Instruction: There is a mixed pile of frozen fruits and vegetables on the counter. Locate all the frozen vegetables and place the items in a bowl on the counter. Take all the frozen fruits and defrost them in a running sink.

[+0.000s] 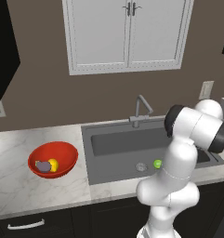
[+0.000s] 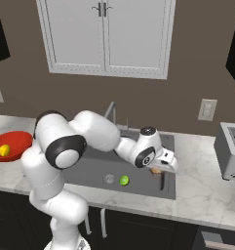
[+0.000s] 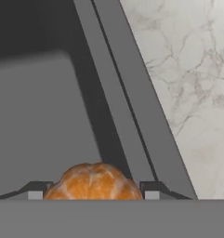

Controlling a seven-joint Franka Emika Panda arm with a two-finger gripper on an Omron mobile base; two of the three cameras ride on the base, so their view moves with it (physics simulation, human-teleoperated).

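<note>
My gripper (image 2: 158, 172) hangs low over the right end of the dark sink (image 2: 87, 171), shut on a small orange fruit (image 2: 156, 171). In the hand view the orange fruit (image 3: 92, 182) sits between the two fingertips (image 3: 150, 189), above the sink's floor (image 3: 39, 116) and close to its right wall. A bright green fruit (image 1: 157, 163) (image 2: 123, 180) lies on the sink floor beside the drain (image 2: 109, 179). On the counter (image 1: 20, 186) left of the sink stands the red bowl (image 1: 62, 151) (image 2: 16, 141), with the yellow piece (image 1: 53, 164) and the purple-grey piece (image 1: 42, 166) inside it.
The thin faucet (image 1: 140, 109) rises behind the sink's back rim. A metal toaster (image 2: 229, 151) stands on the counter (image 3: 192, 93) at the far right. White cabinet doors and a brown wall are behind the worktop.
</note>
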